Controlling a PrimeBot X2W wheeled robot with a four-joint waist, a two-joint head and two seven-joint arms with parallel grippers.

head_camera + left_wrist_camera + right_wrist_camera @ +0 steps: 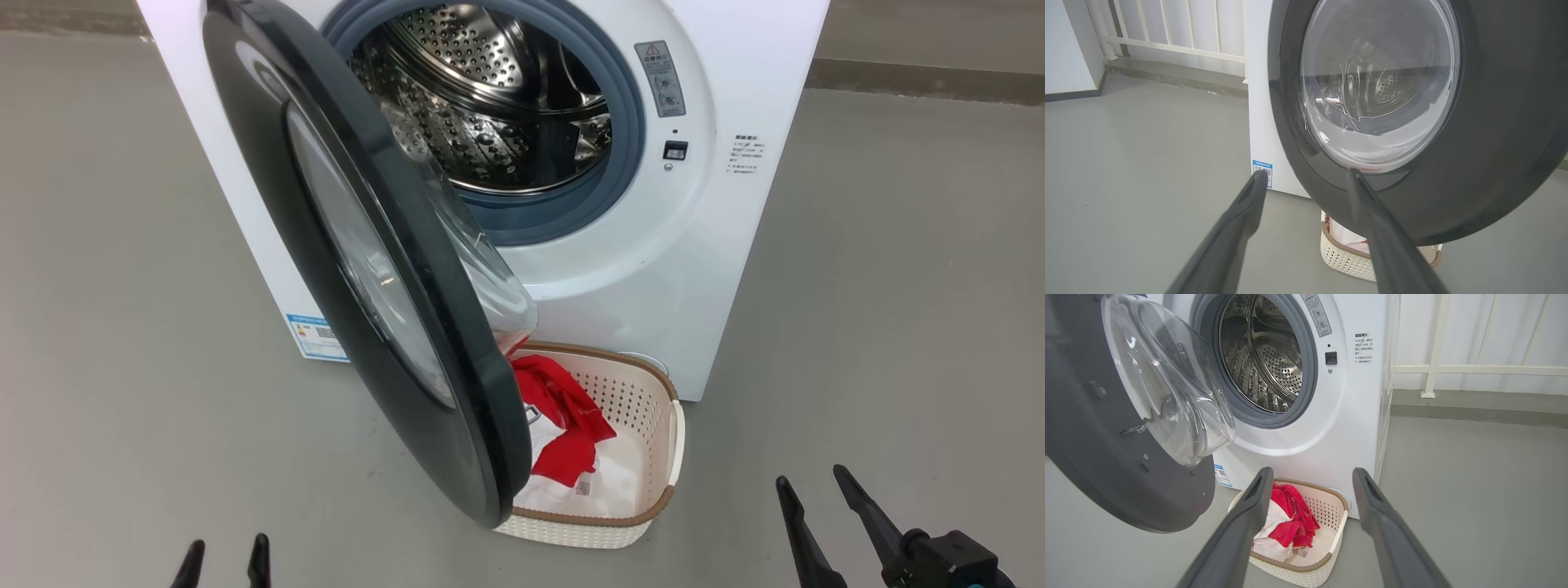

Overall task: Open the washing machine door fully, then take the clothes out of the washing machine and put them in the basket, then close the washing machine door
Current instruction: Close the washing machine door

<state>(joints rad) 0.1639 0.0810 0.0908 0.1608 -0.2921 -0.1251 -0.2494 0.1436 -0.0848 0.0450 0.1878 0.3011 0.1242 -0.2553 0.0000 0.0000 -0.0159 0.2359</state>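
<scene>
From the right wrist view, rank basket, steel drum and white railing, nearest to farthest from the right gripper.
1. basket, on the floor just below the right gripper.
2. steel drum, inside the washing machine, upper left.
3. white railing, behind the machine, right.

A plain laundry corner of a home: a big white front-loading washing machine (653, 269) stands on a smooth grey floor (898, 286), with a white barred railing (1453, 369) behind it.
</scene>
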